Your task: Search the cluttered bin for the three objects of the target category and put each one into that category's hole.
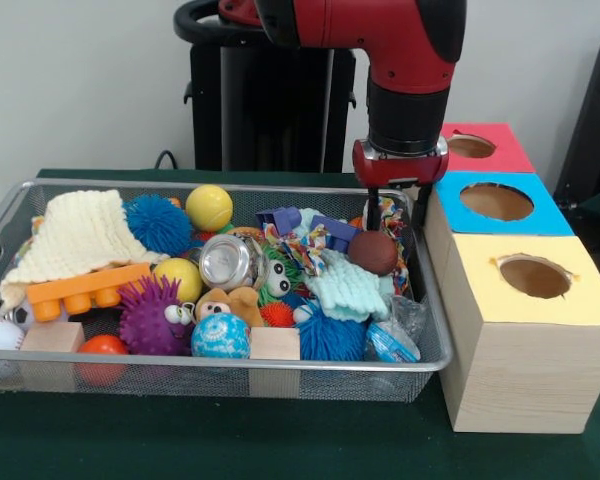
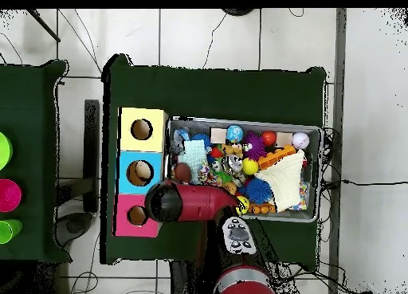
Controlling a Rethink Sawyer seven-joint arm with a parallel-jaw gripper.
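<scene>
The silver wire mesh bin (image 1: 230, 368) is full of toys; it also shows in the overhead view (image 2: 319, 171). My gripper (image 1: 395, 218) hangs over the bin's far right corner, fingers apart on either side of a multicoloured rope toy (image 1: 391, 212). A dark brown ball (image 1: 373, 252) lies just below and in front of it. Three wooden boxes stand to the right of the bin, each with a round hole: red top (image 1: 510, 155), blue top (image 1: 552, 215), yellow top (image 1: 480, 290). In the overhead view the arm's wrist (image 2: 167, 201) hides the gripper.
The bin holds a yellow ball (image 1: 210, 207), a blue spiky ball (image 1: 158, 222), a cream knitted cloth (image 1: 80, 238), an orange brick (image 1: 85, 287), a purple spiky toy (image 1: 152, 317), a silver can (image 1: 225, 262), a pale blue cloth (image 1: 348, 290) and wooden blocks (image 1: 275, 345).
</scene>
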